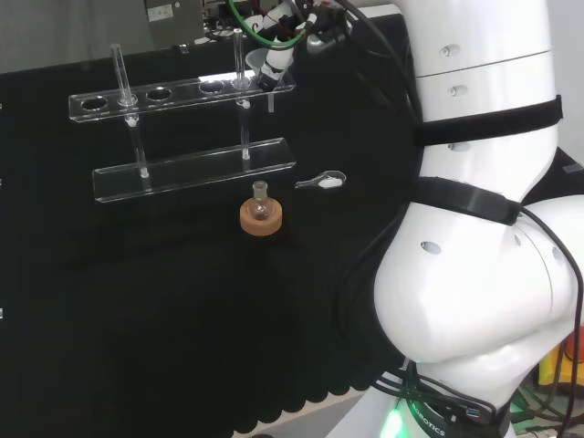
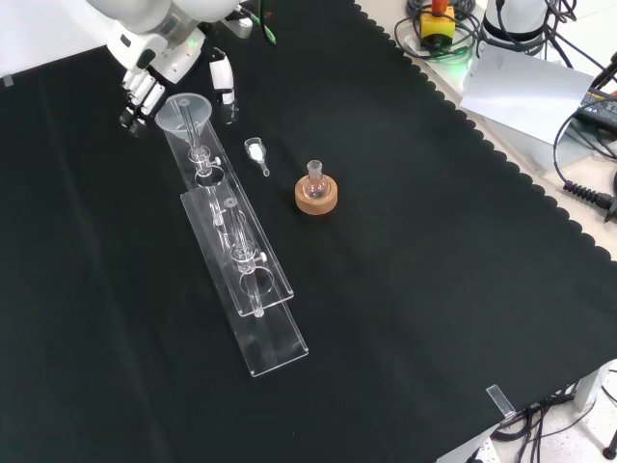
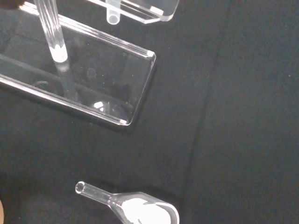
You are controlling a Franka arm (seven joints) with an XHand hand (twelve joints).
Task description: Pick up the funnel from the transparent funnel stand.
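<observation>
The clear funnel (image 2: 182, 110) sits in the end hole of the transparent funnel stand (image 2: 275, 328), its stem hanging through the upper shelf. In the front view my hand (image 2: 145, 92) straddles the funnel's cone, with fingers on its left, the thumb (image 2: 224, 92) on its right and small gaps on both sides. The hand is open. In the head view the funnel (image 1: 256, 60) sits at the right end of the stand (image 1: 192, 169), with the hand (image 1: 278, 59) just beside it. The wrist view shows the stand's base corner (image 3: 117, 65) and the funnel's stem tip (image 3: 112, 17).
A small round flask on a cork ring (image 2: 316, 193) stands right of the stand in the front view. A glass scoop with white powder (image 2: 256, 152) lies between them, near the hand. The scoop (image 3: 140, 212) also appears in the wrist view. Cables and gear lie past the cloth's far edge.
</observation>
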